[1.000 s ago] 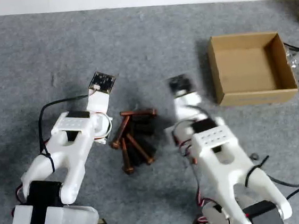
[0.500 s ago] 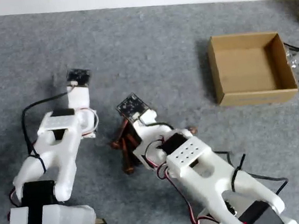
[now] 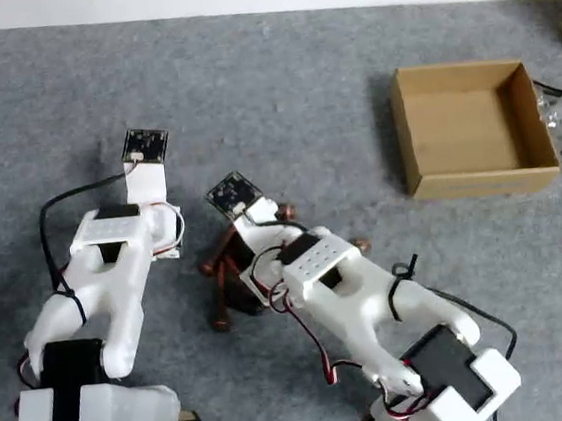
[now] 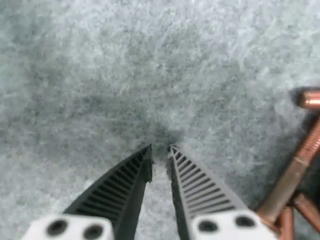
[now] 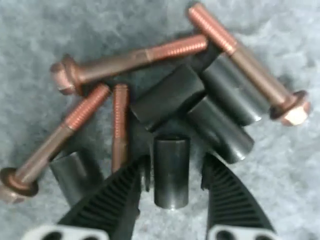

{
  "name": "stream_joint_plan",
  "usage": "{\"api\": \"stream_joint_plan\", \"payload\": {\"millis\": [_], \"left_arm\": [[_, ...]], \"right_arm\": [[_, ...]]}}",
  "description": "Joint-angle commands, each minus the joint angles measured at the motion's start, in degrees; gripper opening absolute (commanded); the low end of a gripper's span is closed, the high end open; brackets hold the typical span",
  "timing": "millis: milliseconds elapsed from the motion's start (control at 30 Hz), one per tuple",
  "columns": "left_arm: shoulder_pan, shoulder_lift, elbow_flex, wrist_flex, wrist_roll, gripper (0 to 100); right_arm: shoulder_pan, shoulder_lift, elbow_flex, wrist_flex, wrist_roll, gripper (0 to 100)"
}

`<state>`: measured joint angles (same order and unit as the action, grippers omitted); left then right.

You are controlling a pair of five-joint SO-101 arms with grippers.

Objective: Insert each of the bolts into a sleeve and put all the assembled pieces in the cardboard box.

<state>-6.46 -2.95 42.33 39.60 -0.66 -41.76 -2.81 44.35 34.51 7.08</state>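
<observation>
— What takes up the most room from where you stand?

— The grey felt (image 3: 276, 70) that covers the whole table. After that come the two white arms. The right arm (image 3: 355, 293) leans in from the near side toward the middle. The left arm (image 3: 107, 279) stands to its left and points toward the far side.

— And the cardboard box (image 3: 479, 184)?

— It sits at the far right with its open side up, well apart from both arms.

— Where are the parts?

— Most lie in one heap in the middle, between the arms, but one bolt lies apart to the right, by the right arm. The other copper-coloured bolts (image 5: 130, 62) lie crossed over one another on the felt. The dark sleeves (image 5: 167, 97) lie among them, and several are touching.

— What about the right claw (image 5: 175, 162)?

— It is half open, low over the near edge of the heap. A single sleeve (image 5: 171, 187) lies lengthwise between its fingers. I cannot tell whether either finger touches it.

— And the left claw (image 4: 160, 152)?

— That one is clenched down to a thin slit above bare felt, just left of the heap. The nearest bolts lie off to its side.
</observation>
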Motion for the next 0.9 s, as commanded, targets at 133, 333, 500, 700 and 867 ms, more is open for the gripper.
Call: {"api": "stream_joint_plan", "payload": {"millis": [133, 333, 500, 700, 867], "left_arm": [[-0.7, -0.3, -2.3, 0.1, 0.4, 7], [-0.7, -0.2, -2.3, 0.1, 0.4, 7], [-0.7, -0.1, -2.3, 0.1, 0.4, 7], [-0.7, -0.1, -2.3, 0.1, 0.4, 7], [-0.7, 0.0, -2.3, 0.1, 0.4, 7]], "right_arm": [[0.4, -2.7, -0.5, 3.6, 0.4, 15.6], [0.7, 3.0, -0.9, 4.5, 0.4, 13.5], [0.7, 4.5, -1.1, 6.3, 0.4, 1.5], [2.5, 3.4, -1.1, 6.5, 0.3, 0.5], [6.3, -10.4, 2.8, 5.3, 0.2, 0.5]]}}
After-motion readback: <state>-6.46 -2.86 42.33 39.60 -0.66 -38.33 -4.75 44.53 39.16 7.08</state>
